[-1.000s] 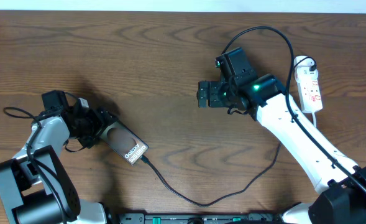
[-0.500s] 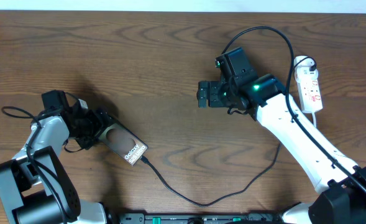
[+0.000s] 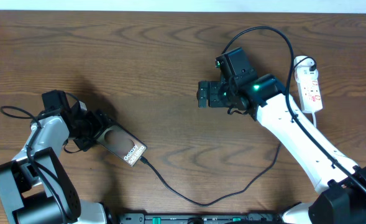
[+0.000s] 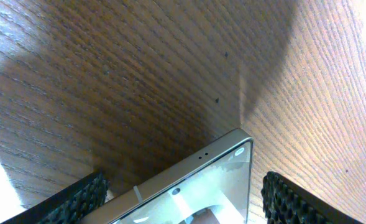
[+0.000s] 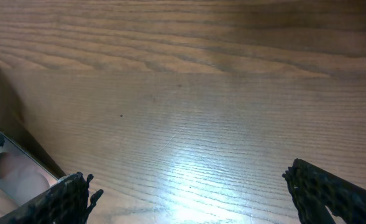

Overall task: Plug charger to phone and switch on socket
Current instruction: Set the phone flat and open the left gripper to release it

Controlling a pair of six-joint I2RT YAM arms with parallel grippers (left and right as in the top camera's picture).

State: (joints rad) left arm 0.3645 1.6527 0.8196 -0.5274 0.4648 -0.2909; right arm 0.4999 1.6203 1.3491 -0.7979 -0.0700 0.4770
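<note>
My left gripper (image 3: 97, 127) straddled the flat brown glossy phone (image 3: 125, 148), jaws spread and apart from its edges. My right gripper (image 3: 202, 94) hung wide open over bare wooden table (image 3: 139, 56), gripping nothing.

1. We count one phone (image 3: 122, 146), a flat slab with white lettering at one end.
2. We count one charger (image 3: 232, 186), a single thin black cable across the table.
3. We count one socket (image 3: 310, 86), a white power strip with red marks.
4. We count two robot arms, so two grippers: one left gripper (image 3: 99, 130) and one right gripper (image 3: 203, 94).
5. We count one wooden table (image 3: 139, 56) under everything.
6. Each wrist view shows two ridged fingertips (image 4: 83, 196), four in all.
</note>
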